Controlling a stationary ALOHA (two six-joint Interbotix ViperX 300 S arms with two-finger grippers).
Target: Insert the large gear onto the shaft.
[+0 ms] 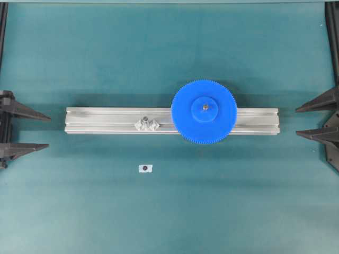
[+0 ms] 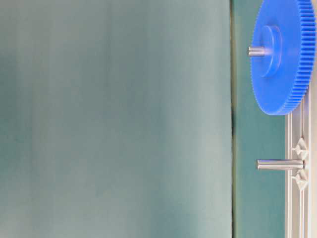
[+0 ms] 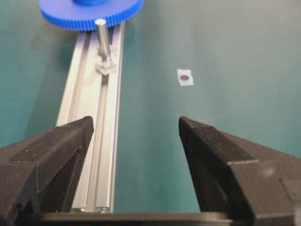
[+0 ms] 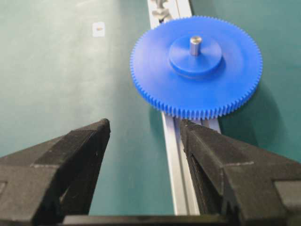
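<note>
The large gear [image 1: 204, 126], a flat bright-blue toothed disc, lies level on the right part of an aluminium rail [image 1: 100, 120]. The shaft [image 1: 204, 106] pokes up through its hub hole; the right wrist view shows the metal tip [image 4: 195, 44] above the hub of the gear [image 4: 155, 61]. My left gripper [image 1: 48, 132] stands open at the rail's left end, holding nothing. My right gripper [image 1: 296, 121] stands open at the rail's right end, apart from the gear. Seen from each wrist, the left gripper [image 3: 136, 125] and the right gripper [image 4: 145, 125] are empty.
A second bare pin [image 1: 144, 119] with clear faceted base pieces stands on the rail left of the gear, as the left wrist view shows [image 3: 102, 37]. A small white sticker with a dark dot [image 1: 145, 168] lies on the green mat in front of the rail.
</note>
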